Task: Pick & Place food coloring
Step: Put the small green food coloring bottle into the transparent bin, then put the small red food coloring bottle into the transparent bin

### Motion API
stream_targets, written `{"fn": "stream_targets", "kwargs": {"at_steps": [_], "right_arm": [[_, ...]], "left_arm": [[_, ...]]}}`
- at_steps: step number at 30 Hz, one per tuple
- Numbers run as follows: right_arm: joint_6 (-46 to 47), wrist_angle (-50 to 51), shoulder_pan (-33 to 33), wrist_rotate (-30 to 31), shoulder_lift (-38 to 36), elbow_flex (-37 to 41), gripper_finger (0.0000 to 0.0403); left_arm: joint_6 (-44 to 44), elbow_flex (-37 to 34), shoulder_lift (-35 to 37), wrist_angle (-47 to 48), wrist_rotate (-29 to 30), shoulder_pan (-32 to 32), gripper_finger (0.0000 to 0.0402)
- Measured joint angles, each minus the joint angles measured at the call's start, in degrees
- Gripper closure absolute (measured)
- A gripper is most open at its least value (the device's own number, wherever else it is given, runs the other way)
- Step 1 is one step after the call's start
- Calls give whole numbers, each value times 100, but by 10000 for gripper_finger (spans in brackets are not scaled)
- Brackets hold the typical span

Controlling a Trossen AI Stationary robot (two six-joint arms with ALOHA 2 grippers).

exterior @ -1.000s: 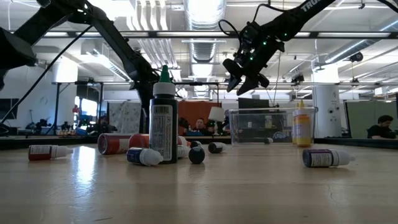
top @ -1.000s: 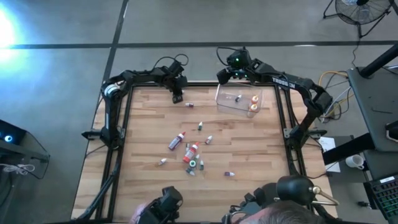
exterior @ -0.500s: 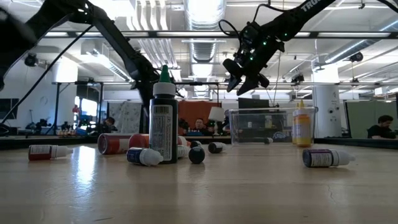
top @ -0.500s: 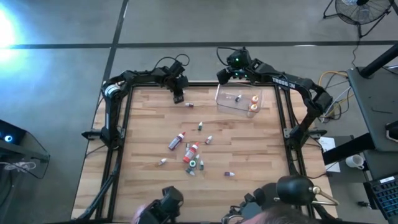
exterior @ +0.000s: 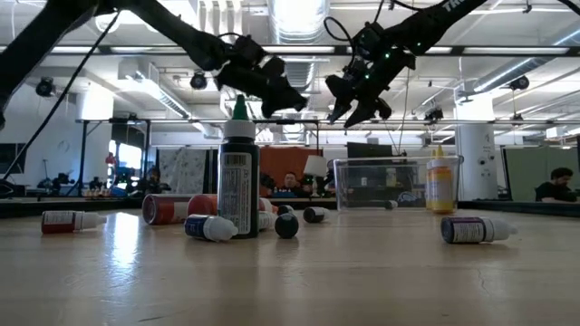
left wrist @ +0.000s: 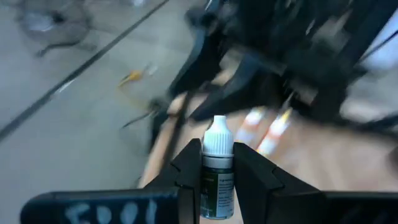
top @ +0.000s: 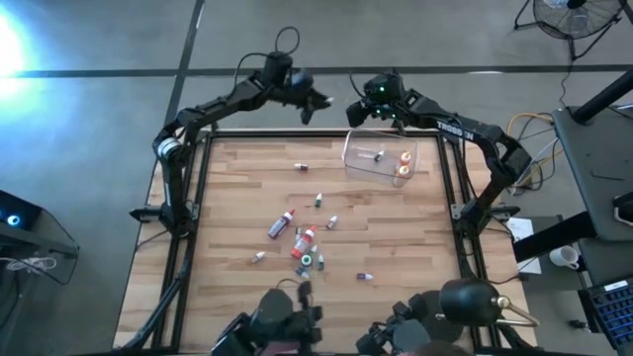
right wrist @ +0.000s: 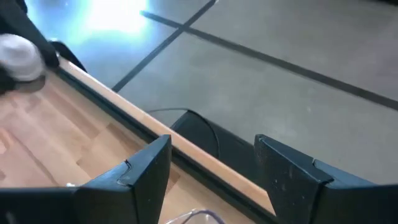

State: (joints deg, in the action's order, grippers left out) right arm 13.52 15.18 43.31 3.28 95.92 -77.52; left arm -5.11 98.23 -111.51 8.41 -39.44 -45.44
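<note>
Left hand (left wrist: 217, 180) is clamped on a white-capped food coloring bottle (left wrist: 217, 163), carried high toward the clear box (top: 381, 161). Right hand (right wrist: 211, 165), fingers apart, hovers at the box's far edge.

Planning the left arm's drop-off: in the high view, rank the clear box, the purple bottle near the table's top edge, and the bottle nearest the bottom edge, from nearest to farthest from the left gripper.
From the left gripper, raised past the table's top edge:
1. Clear box, to its right, at the top edge.
2. Purple bottle, on the table near the top edge; close to the box's rank.
3. Bottom bottle, far down the table.
</note>
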Motion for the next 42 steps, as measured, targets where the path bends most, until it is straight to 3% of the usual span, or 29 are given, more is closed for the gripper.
{"fn": "stream_targets", "kwargs": {"at_steps": [3,6,12,15,18,22,28,35,39,42], "right_arm": [[80,-46,54,285,-214,0,184],[149,-62,69,729,-472,-2,183],[616,-57,53,703,-670,2,184],[809,-63,41,321,-693,2,184],[919,-70,-38,-53,-693,2,184],[859,-57,-272,-76,-834,9,184],[601,-64,-552,27,-1220,7,184],[557,407,-906,467,-1583,7,184],[555,972,-1173,495,-1696,7,184],[606,1446,-1437,606,-1707,52,184]], "left_arm": [[815,172,-368,-443,-343,93,355],[963,304,-584,-485,-433,296,355],[956,286,-753,-515,-461,743,355],[937,278,-848,-496,-417,979,355],[690,278,-901,-398,-69,1216,355],[263,276,-1070,36,858,1476,352],[275,276,-1287,371,1734,1688,323],[349,273,-1185,496,2135,1741,277],[225,278,-796,1410,2112,1752,266],[-401,265,-490,2458,2096,1798,265]]}}
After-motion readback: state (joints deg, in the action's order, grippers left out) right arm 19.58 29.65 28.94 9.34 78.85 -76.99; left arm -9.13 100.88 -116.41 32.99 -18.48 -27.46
